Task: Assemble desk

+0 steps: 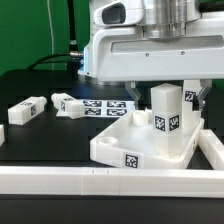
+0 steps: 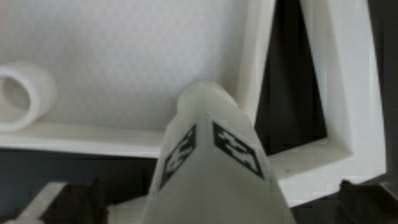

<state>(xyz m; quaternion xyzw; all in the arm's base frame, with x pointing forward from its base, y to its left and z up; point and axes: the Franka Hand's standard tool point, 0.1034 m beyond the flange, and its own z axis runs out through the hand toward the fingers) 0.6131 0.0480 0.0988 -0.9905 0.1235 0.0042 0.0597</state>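
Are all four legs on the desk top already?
No, one leg and another leg lie loose on the table.

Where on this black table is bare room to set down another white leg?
Bare black table lies between the two loose white square legs, the long white rail and the white rimmed desk slab. It is crowded around the slab's upright leg under the gripper and at the marker board.

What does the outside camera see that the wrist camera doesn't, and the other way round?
Only the exterior view shows a loose leg, a second loose leg and the marker board; both views show the long white rail. Both views show the round socket in the slab. Both show the desk slab and the upright leg above it.
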